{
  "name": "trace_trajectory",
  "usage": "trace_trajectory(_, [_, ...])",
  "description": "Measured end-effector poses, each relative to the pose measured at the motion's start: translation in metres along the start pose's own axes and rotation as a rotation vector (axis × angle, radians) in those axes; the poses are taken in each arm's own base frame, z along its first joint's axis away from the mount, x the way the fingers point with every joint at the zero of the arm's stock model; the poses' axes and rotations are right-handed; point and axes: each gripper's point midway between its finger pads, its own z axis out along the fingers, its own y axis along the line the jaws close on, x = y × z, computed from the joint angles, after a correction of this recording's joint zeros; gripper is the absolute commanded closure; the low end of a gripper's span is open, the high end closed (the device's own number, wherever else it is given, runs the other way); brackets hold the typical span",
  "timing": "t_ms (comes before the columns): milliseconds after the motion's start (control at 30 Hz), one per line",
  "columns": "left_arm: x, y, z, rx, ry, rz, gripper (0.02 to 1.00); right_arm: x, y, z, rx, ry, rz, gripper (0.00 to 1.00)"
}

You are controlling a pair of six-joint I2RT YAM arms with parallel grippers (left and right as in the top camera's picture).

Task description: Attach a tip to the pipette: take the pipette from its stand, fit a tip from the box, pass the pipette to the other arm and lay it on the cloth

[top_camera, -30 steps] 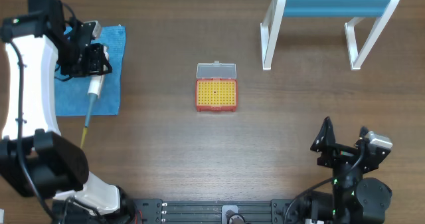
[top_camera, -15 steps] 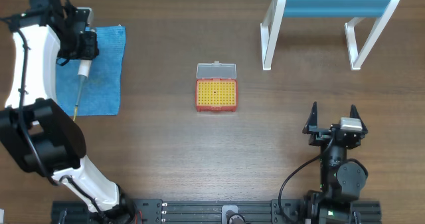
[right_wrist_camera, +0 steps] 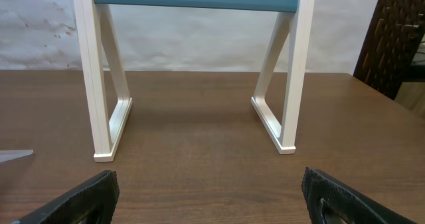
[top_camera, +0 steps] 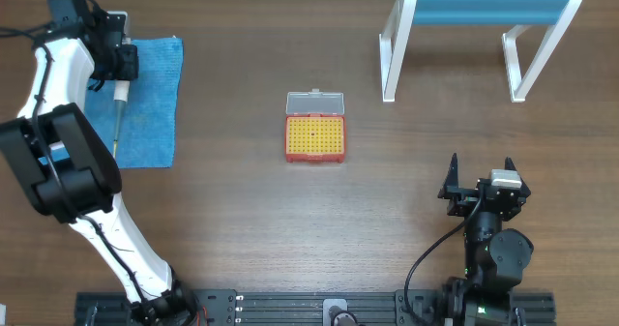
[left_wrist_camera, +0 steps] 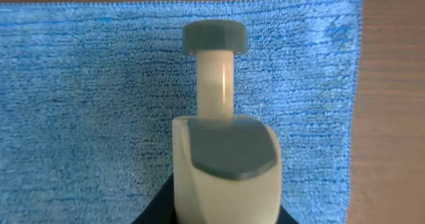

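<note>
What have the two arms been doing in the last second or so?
The left claw, shut on the cream-and-grey plastic pipette, carried it up the table; its tip, earlier over bare wood, is now over the blue terry cloth. The open right claw turned to face straight up the table. The orange tip box and blue-and-white stand stayed put.

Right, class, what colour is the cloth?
The cloth is blue, clearest in the left wrist view.
</note>
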Motion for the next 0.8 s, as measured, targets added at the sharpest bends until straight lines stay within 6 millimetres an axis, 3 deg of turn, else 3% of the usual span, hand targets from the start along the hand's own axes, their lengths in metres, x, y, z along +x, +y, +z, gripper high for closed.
trace_trajectory(167, [0.01,0.001,0.034,0.011,0.03,-0.005,0.991,0.0,0.0,0.0,0.0,0.0,0.0,0.093])
trace_trajectory(333, [0.009,0.003,0.043,0.008,0.022,-0.003,0.987,0.0,0.0,0.0,0.0,0.0,0.0,0.093])
trace_trajectory(467, [0.008,0.003,0.043,0.01,0.019,-0.003,0.895,0.0,0.0,0.0,0.0,0.0,0.0,0.093])
trace_trajectory(533, [0.008,0.003,0.043,0.01,0.019,-0.004,0.801,0.0,0.0,0.0,0.0,0.0,0.0,0.093])
trace_trajectory(633, [0.008,0.002,0.043,0.014,0.017,-0.005,0.761,0.0,0.0,0.0,0.0,0.0,0.0,0.093])
trace_trajectory(700, [0.008,0.002,0.043,0.015,0.018,-0.008,0.638,0.0,0.0,0.0,0.0,0.0,0.0,0.093])
trace_trajectory(800, [0.008,0.001,0.043,0.022,0.017,-0.019,0.625,0.0,0.0,0.0,0.0,0.0,0.0,0.093])
